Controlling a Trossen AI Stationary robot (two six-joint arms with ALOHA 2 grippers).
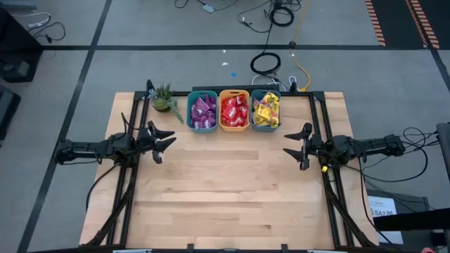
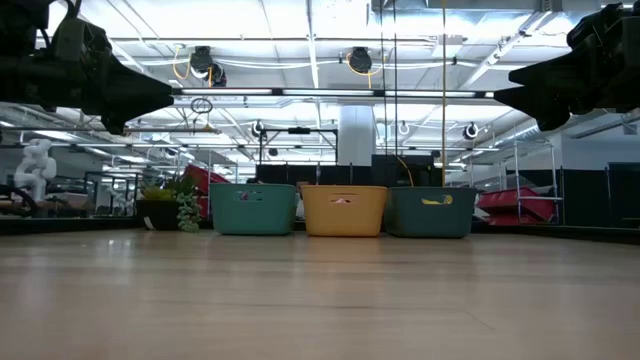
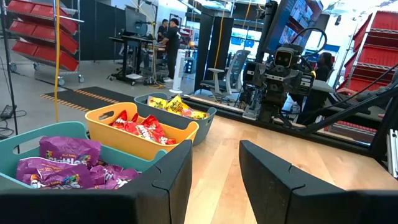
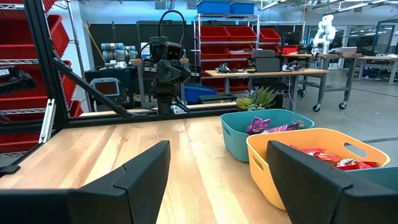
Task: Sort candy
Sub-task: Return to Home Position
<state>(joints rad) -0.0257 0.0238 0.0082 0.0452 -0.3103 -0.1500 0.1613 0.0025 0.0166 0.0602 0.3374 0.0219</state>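
Candy (image 1: 234,111) is held sorted by colour in three bins (image 1: 234,127) at 12 o'clock; left gripper (image 1: 163,141) and right gripper (image 1: 296,146) are held with fingers wide, empty, above the counter (image 1: 225,197).

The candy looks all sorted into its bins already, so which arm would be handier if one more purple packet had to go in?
Probably left. The left gripper hovers open nearest the teal bin of purple candy. The right gripper, also open, sits nearer the yellow candy.

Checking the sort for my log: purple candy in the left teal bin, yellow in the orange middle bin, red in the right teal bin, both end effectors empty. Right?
Two colours are swapped: the high view shows red candy in the orange middle bin and yellow candy in the right teal bin. The rest holds.
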